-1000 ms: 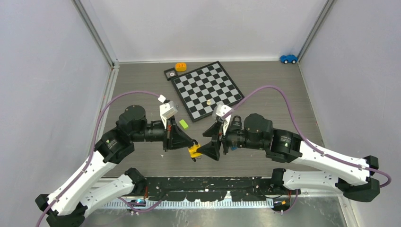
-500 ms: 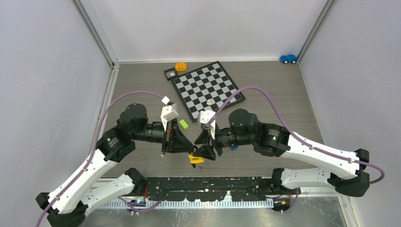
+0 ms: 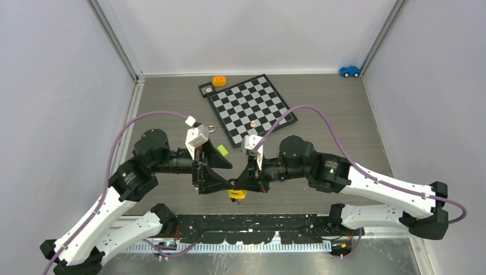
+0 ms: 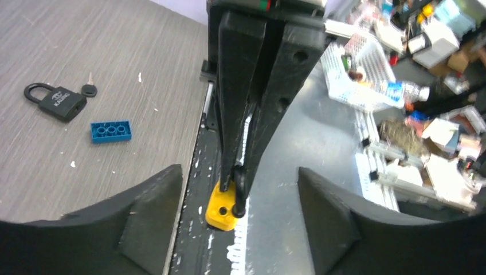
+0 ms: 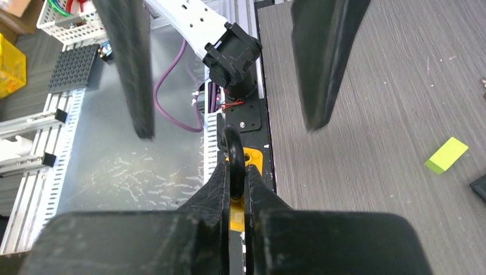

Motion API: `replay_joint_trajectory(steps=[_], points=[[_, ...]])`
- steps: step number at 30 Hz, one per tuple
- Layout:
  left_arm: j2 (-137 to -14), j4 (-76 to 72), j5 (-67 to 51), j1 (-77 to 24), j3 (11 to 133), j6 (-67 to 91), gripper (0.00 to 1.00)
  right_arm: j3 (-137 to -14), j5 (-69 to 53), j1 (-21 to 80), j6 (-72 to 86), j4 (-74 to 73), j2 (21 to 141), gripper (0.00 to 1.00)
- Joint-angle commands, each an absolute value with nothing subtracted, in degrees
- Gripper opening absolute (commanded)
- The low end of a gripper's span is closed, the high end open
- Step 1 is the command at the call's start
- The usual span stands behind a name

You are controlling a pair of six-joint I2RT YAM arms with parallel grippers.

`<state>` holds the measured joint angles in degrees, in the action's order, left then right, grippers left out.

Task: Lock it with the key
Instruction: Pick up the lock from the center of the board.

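Observation:
A yellow padlock [image 3: 236, 195] with a black shackle [image 5: 232, 143] hangs over the table's near edge. My right gripper [image 5: 234, 172] is shut on the shackle, and the yellow body [image 4: 224, 205] shows beyond its tips. My left gripper [image 4: 238, 172] faces it with jaws wide open, one finger [image 5: 134, 69] on each side of the padlock and neither touching. The key [image 4: 89, 89], small with a dark head, lies on the table beside a black padlock [image 4: 55, 102]. In the top view the key is hidden behind the right arm.
A blue brick [image 4: 110, 130] lies near the black padlock. A green block [image 3: 222, 150] sits behind the left gripper [image 3: 220, 175]. Farther back are a chessboard [image 3: 250, 107], an orange item [image 3: 219, 81] and a blue toy car [image 3: 349, 71]. A metal rail runs along the near edge.
The right gripper moved in and closed on the yellow padlock's shackle. The left gripper, shut on the padlock before, has opened and let it go.

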<state>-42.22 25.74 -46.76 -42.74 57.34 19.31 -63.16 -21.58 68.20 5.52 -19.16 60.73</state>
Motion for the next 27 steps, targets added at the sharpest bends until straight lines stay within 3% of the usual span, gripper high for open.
replay_joint_trajectory(steps=[1, 3, 7, 12, 17, 22, 27], points=[[-37.67, 19.83, -37.28, -42.71, 58.03, 20.89, 0.93, -58.44, -18.37, 68.47, 12.46, -3.94, 55.04, 0.0], [-35.29, 18.64, -32.64, -42.71, 57.86, 21.8, 0.99, -56.02, -16.26, 68.46, 14.74, 0.52, 52.82, 0.0], [-30.6, 12.08, -24.0, -42.71, 54.92, 25.84, 1.0, -51.56, -7.42, 68.47, 23.04, 13.45, 49.32, 0.0], [-27.62, 2.99, -19.43, -42.71, 51.52, 30.74, 1.0, -41.79, 6.09, 68.47, 37.35, 43.83, 49.38, 0.0], [-29.91, -2.57, -18.71, -42.71, 49.72, 33.6, 0.96, -40.38, 7.62, 68.5, 42.31, 63.51, 55.54, 0.0], [-31.01, -6.72, -15.25, -42.71, 47.26, 34.83, 0.95, -40.7, 7.44, 68.55, 45.95, 75.11, 59.51, 0.0], [-32.55, -10.85, -16.14, -42.71, 46.46, 37.26, 0.9, -40.95, 6.49, 68.6, 46.51, 75.76, 60.12, 0.0]])
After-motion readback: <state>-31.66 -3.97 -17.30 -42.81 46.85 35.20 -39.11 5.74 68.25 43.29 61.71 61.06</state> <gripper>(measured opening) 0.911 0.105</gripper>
